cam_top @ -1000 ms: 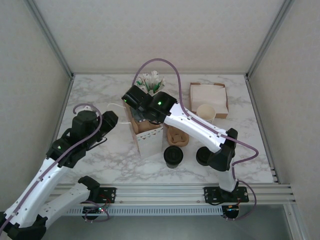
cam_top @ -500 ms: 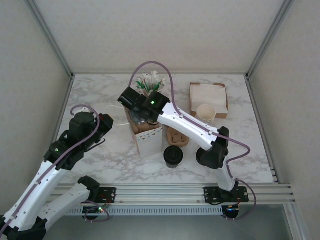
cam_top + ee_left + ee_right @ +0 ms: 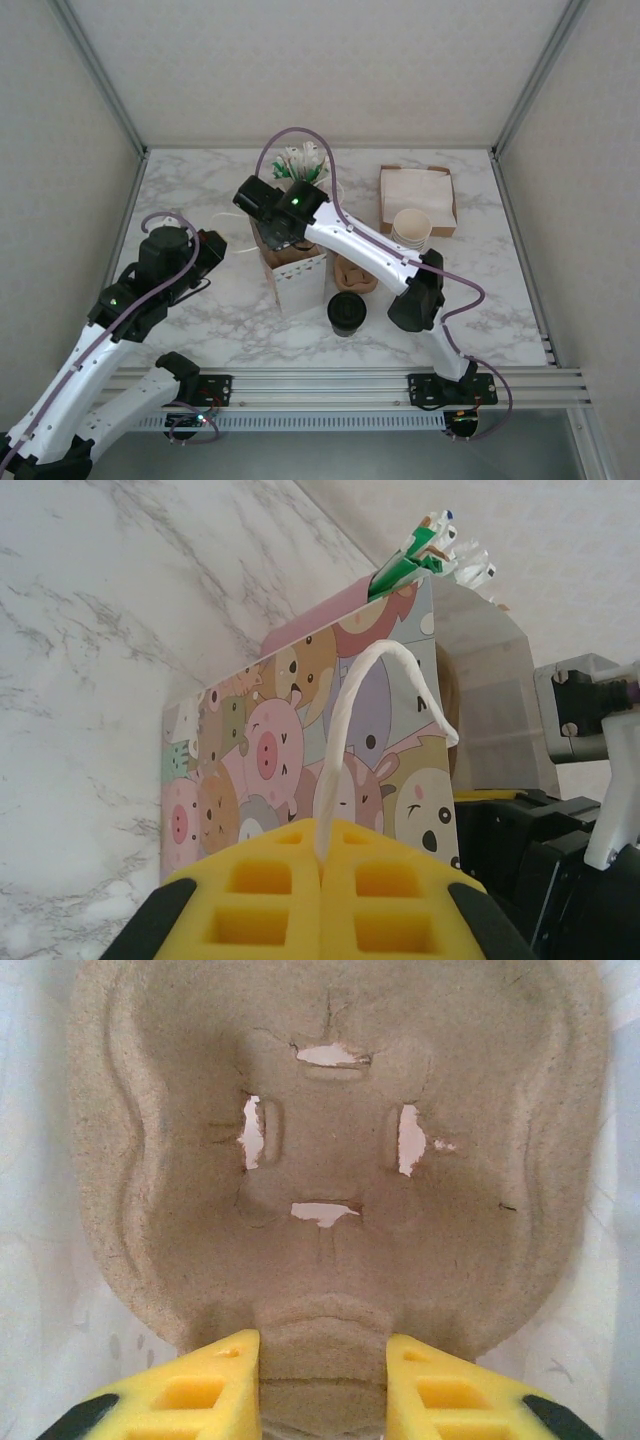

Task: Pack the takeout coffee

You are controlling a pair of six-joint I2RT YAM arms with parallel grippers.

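Note:
The takeout coffee, a cup with a black lid, stands on the table just right of the paper bag. My left gripper sits left of the bag. It is shut on the bag's white handle, which rises from between the yellow fingers. The bag's side is printed with cartoon animals. My right gripper reaches down into the bag's mouth. It is shut on the rim tab of a brown pulp cup carrier, one finger on each side of the tab.
More pulp carriers lie right of the bag. A stack of cream cups and a brown box of napkins stand at the back right. Green-and-white packets sit behind the bag. Walls close in both sides.
My left gripper has shut on the bag's handle and drawn slightly left. My right gripper has moved down further into the bag with the carrier.

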